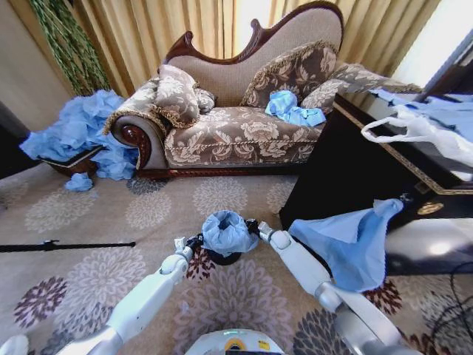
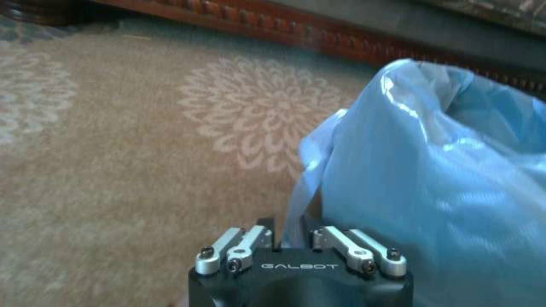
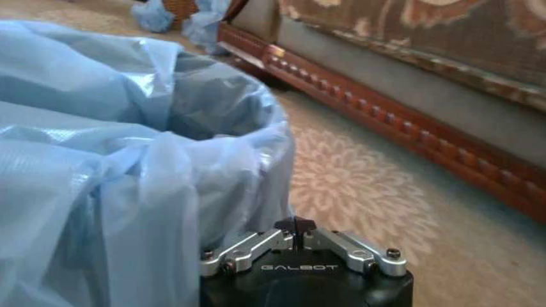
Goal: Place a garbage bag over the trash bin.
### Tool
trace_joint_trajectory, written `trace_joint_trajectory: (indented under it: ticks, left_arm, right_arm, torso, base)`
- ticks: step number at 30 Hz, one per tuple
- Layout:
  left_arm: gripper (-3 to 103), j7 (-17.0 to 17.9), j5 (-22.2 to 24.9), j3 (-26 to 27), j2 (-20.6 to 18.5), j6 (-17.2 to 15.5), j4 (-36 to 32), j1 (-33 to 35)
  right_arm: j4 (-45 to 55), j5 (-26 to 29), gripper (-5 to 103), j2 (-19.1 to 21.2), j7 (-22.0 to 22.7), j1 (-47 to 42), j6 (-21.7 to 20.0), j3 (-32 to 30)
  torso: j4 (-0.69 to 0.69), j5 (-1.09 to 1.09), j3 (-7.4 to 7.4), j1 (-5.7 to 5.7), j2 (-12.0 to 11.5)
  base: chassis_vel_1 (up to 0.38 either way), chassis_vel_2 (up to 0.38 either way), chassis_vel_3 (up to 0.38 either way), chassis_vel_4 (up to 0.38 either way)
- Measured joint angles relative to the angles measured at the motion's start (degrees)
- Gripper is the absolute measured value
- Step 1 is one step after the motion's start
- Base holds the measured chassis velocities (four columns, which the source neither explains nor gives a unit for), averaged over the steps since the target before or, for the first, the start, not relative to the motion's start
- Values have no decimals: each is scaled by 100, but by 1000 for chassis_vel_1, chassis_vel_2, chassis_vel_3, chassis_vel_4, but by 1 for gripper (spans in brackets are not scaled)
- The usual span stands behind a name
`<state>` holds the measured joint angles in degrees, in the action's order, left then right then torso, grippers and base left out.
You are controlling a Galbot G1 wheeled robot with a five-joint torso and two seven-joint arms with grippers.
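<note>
The trash bin [image 1: 225,258] stands on the carpet just in front of me, small and black, with only its base showing. The light-blue garbage bag [image 1: 226,231] is draped over its top, its mouth open and sunk inside [image 3: 204,105]. My left gripper [image 1: 194,242] is at the bin's left side, slightly open around a strip of the garbage bag's edge [image 2: 300,204] that runs down between its fingers; in the wrist view this left gripper [image 2: 295,235] sits low beside the bag. At the bin's right side, my right gripper [image 1: 253,227] [image 3: 296,225] is shut on the bag's hem.
A patterned sofa [image 1: 236,133] stands behind the bin, with a blue bag [image 1: 290,109] on its seat. A heap of blue bags [image 1: 81,133] lies at the left. A black cabinet [image 1: 347,170] at the right carries a white handled bag [image 1: 414,129]. Another blue bag [image 1: 355,244] hangs beside my right arm.
</note>
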<state>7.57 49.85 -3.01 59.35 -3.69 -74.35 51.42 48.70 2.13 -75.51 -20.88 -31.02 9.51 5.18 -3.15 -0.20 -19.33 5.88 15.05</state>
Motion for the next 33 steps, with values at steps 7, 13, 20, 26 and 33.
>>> trace_joint_trajectory:
  ticks: [7,13,20,26,33]
  left_arm:
    - [48,17,-105,190,-398,25,-389,374]
    - [69,0,-72,259,-657,145,-713,455]
    - [90,-19,251,540,-557,245,-973,606]
    - [98,222,625,735,-669,263,-1632,618]
    - [75,466,255,247,-1315,-67,-2816,129]
  right_arm:
    - [831,87,21,287,713,-652,-275,-554]
    - [1531,119,44,586,1042,-959,-401,-1107]
    - [3270,955,66,1128,1141,-1463,-984,-1178]
    - [4613,1493,88,1513,1273,-1733,-1361,-1031]
    - [5753,1899,89,1825,1316,-2662,-1460,-1616]
  torso:
    - [-2,0,0,0,0]
    - [-3,0,-1,0,0]
    - [-1,-1,0,0,1]
    - [4,-2,-1,0,1]
    - [-13,2,0,0,1]
  base:
    - [0,0,0,0]
    - [0,0,0,0]
    - [0,0,0,0]
    - [0,0,0,0]
    - [0,0,0,0]
